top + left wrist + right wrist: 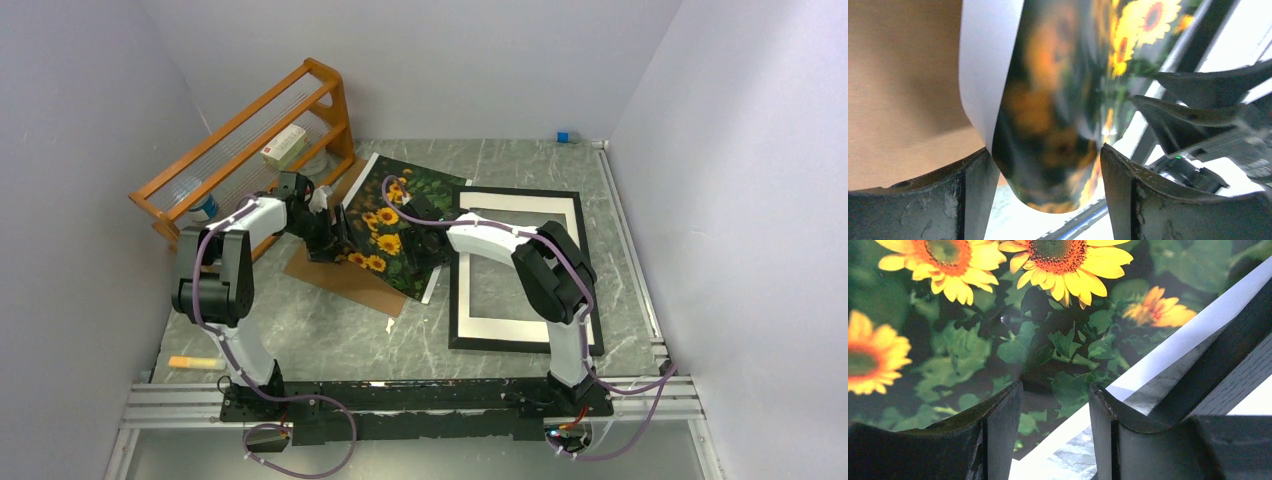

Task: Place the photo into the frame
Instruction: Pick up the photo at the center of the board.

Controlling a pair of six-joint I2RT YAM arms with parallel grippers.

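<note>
1. Left of the frame (pixel 500 344), the photo (pixel 395 225) lies tilted, the edge away from the frame lifted off the worktop (pixel 330 330).
2. Our left hand (pixel 1045 154) stands parted around that curled edge, not pinching it. Our right hand (pixel 1055 386) sits parted over the edge nearest the frame, grasping nothing.
3. We should pinch only the margin, avoid creasing, and carry the print squarely over the frame.
</note>
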